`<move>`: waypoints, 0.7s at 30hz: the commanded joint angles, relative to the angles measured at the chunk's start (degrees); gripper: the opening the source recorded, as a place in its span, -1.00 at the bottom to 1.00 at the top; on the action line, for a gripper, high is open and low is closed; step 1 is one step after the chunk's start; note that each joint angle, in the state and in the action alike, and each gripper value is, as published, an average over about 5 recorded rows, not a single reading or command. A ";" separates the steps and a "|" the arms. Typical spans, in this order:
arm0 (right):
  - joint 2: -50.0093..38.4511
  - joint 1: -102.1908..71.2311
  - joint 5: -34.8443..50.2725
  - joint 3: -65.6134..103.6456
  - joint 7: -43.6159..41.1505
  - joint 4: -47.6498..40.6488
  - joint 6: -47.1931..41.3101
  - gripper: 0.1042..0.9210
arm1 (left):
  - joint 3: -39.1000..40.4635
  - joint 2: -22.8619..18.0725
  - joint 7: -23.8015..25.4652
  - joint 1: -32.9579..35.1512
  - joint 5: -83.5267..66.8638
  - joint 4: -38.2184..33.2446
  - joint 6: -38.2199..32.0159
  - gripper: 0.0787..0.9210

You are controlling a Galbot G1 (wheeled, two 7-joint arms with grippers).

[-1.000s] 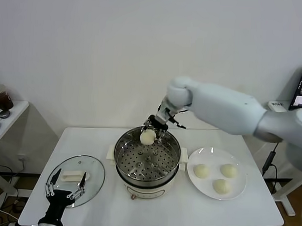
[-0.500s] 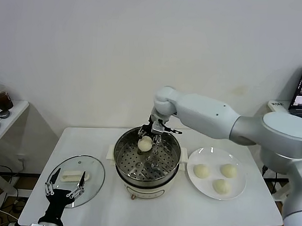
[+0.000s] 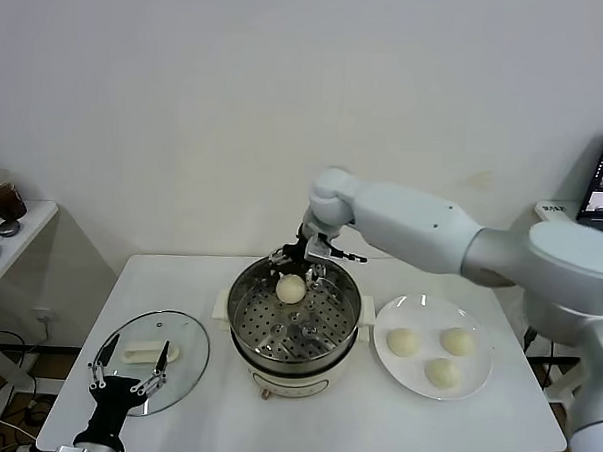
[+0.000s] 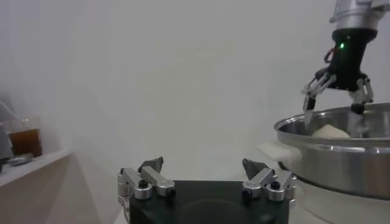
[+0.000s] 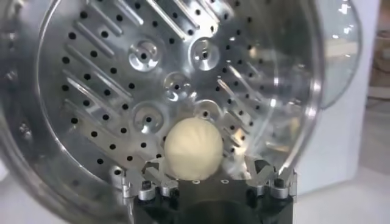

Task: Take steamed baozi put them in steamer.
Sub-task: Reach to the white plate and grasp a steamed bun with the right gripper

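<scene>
A white table carries everything, and near its middle stands the steamer, a shiny steel pot on a white base with its perforated tray open to view. To the steamer's right on the table lies a flat white plate bearing three steamed baozi, pale and round, set apart from one another. To the steamer's left lies the round glass lid with its white handle facing up. The right arm reaches across from the right side of the head view, and the right gripper hangs just above the far part of the steamer's tray, its fingers spread apart. Below them, one baozi sits on the perforated tray toward the far wall of the pot; the right wrist view shows this bun resting on the holed metal between the spread fingertips, with clear space on each side, so nothing clamps it. The left wrist view shows the same bun just showing over the steel rim, beneath that far gripper. The left gripper waits high above the near left edge of the table, over the near rim of the lid, its fingers apart and holding nothing.
</scene>
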 commanded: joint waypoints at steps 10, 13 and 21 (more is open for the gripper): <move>-45.73 7.52 17.09 -7.55 -8.44 32.22 -53.44 0.76 | 0.07 2.26 -0.05 -0.03 -2.25 -0.83 1.50 0.77; -47.06 1.78 13.93 -6.10 -7.98 31.11 -52.18 0.76 | 0.14 2.30 0.12 -0.20 -2.22 -0.60 1.39 0.77; -43.87 -15.89 9.34 5.76 -5.42 23.46 -49.90 0.76 | -0.01 1.94 0.36 -0.47 -1.99 -0.38 1.34 0.77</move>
